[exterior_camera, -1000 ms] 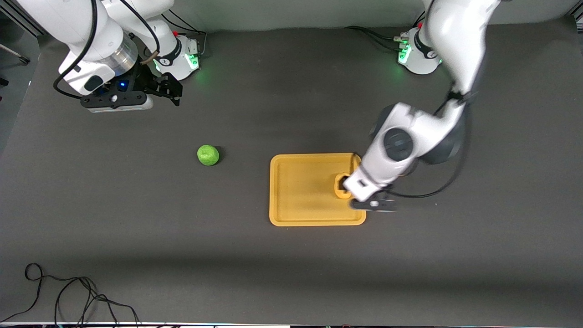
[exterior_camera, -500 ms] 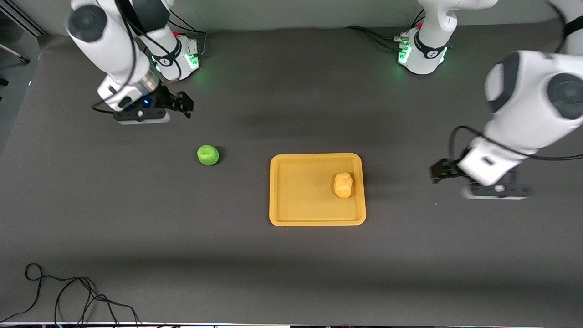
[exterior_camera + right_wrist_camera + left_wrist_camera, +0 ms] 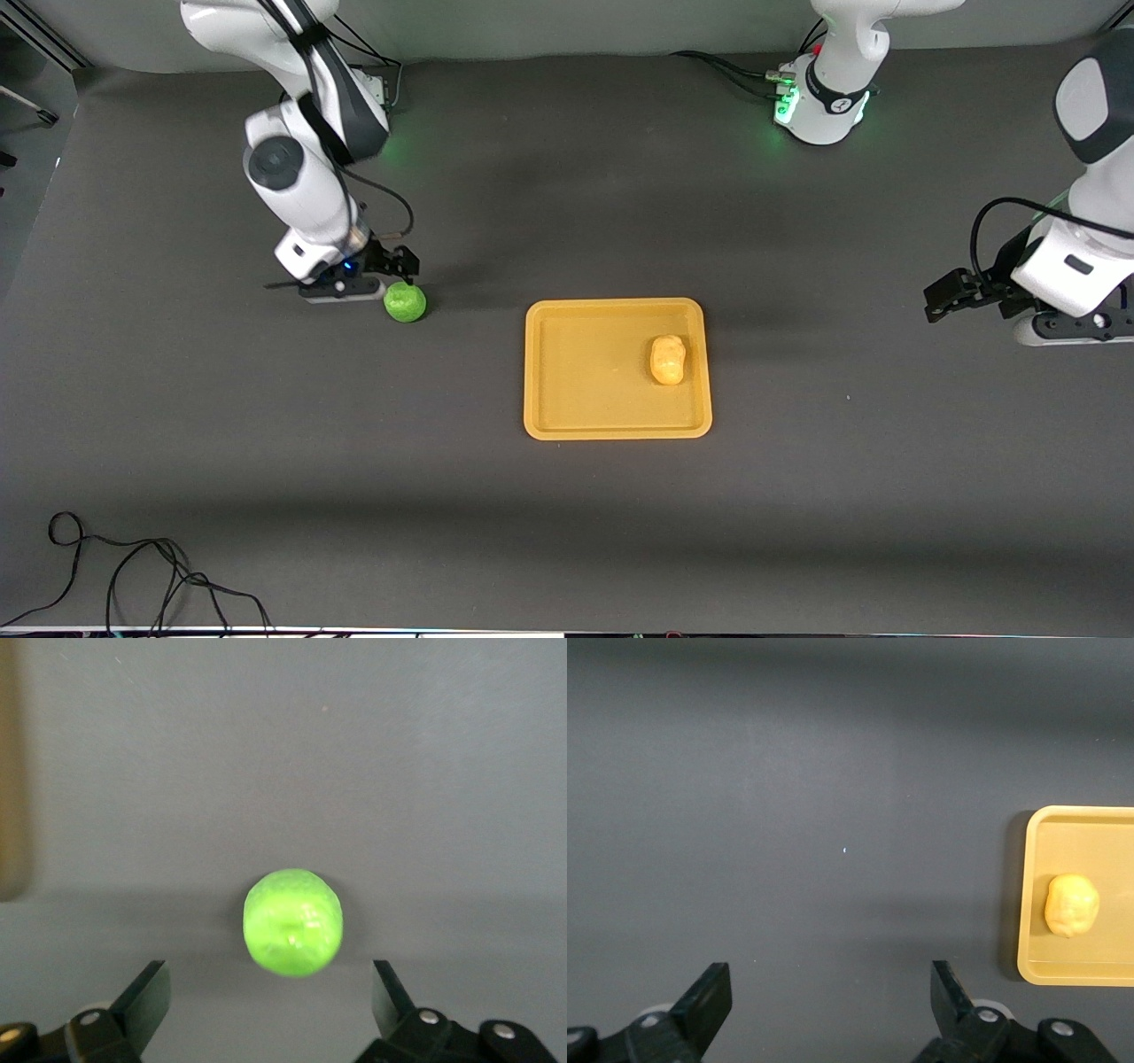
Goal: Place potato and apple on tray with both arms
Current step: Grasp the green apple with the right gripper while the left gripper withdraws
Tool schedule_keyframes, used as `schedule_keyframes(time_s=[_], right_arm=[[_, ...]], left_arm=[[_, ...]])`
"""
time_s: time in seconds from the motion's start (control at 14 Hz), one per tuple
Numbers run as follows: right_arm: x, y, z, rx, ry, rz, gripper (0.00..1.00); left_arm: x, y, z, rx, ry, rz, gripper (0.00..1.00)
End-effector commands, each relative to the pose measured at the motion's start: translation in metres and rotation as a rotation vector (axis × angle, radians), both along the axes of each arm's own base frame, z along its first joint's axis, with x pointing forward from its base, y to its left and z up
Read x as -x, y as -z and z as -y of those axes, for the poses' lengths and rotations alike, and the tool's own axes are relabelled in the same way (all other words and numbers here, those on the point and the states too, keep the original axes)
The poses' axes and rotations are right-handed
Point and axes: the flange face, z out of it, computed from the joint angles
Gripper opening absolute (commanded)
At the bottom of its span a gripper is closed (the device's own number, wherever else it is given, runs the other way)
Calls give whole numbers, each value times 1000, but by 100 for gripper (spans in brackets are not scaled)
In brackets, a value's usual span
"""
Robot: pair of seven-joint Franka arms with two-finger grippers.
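Progress: I put this about halfway, one of two items is placed.
Potato: the potato [image 3: 667, 359] lies inside the tray [image 3: 549, 425], in the part toward the left arm's end, nothing touching it. I count that step done. It also shows in the left wrist view [image 3: 1072, 904].
Tray: flat on the tabletop [image 3: 567, 532], near the middle; most of its floor is bare, so I judge there is room for the second item.
Apple: the apple [image 3: 405, 301] sits on the tabletop, well apart from the tray, toward the right arm's end. Not yet lifted.
Right hand: my right hand [image 3: 397, 268] is coming down, still well above the apple. In the right wrist view the fingers [image 3: 146, 997] stand wide apart with the apple [image 3: 292, 922] centred between them, nothing gripped.
Left hand: the left hand [image 3: 946, 297] hangs over bare tabletop at the left arm's end, well apart from the tray. Its fingers [image 3: 709, 1001] are spread and empty. I read this arm as waiting.
Left to do: drop the right hand around the apple, close, lift, carry it over the tray, release on the bare floor beside the potato.
Risk: the apple is round, so I judge it could roll if one finger touches first.
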Motion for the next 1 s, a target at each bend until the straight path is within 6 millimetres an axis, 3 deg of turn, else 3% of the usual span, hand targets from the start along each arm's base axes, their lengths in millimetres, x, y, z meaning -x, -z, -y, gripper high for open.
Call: schedule_keyframes(time_s=[0.0,0.29,0.57,0.64,0.79,0.93], right_arm=[[-7,40,-7,-6,9,-2,100],[-4,84,-4,6,8,-29,100],[-2,97,-2,16,11,-53,100],[0,103,-1,21,13,-65,93],[1,105,-1,24,13,-71,61],[-5,89,-2,16,16,-51,55]], left_arm=[[5,-26,2,-16,37,-72,100],[4,-20,-3,-49,95,-98,100],[3,-22,-4,-49,99,-87,100],[3,-21,-6,-50,118,-89,100],[3,-21,-8,-36,156,-91,100],[5,-21,-9,-30,155,-97,100]])
